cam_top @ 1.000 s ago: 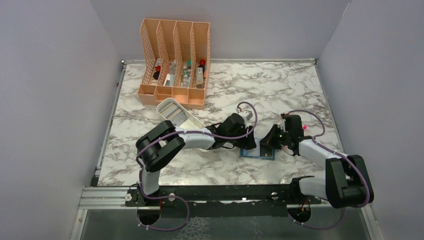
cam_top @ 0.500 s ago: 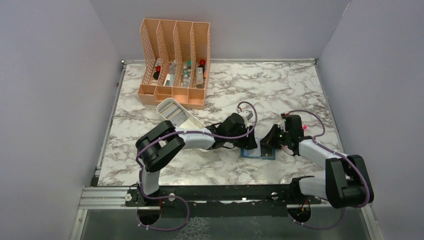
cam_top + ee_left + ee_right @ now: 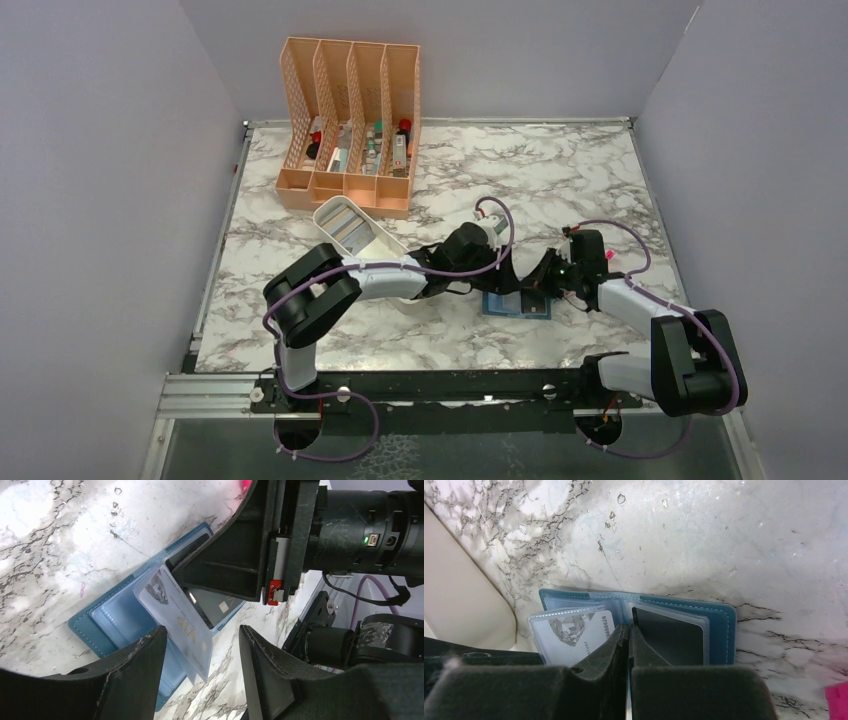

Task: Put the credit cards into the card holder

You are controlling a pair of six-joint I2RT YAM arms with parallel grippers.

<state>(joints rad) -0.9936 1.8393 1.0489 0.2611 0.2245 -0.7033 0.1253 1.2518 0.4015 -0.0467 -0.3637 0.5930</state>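
Observation:
The teal card holder [image 3: 505, 306] lies open on the marble in front of the arms. In the right wrist view my right gripper [image 3: 629, 628] is shut, its tips pressed on the middle fold of the card holder [image 3: 719, 625]. A pale credit card [image 3: 569, 635] sits in a clear sleeve on the left of the fold. A dark card [image 3: 669, 635] sits in the right side. In the left wrist view my left gripper [image 3: 202, 630] is open, astride the tilted-up sleeve holding the pale card [image 3: 175, 615] without gripping it. The right gripper's fingers [image 3: 225, 565] bear down just behind it.
A long white tray [image 3: 355, 232] lies left of the two grippers, close to the left forearm. The peach mesh organizer [image 3: 350, 125] with small bottles stands at the back left. Walls close the table in on three sides.
The left arm has shifted slightly, raising its gripper a little over the card holder. The right arm has stayed where it was.

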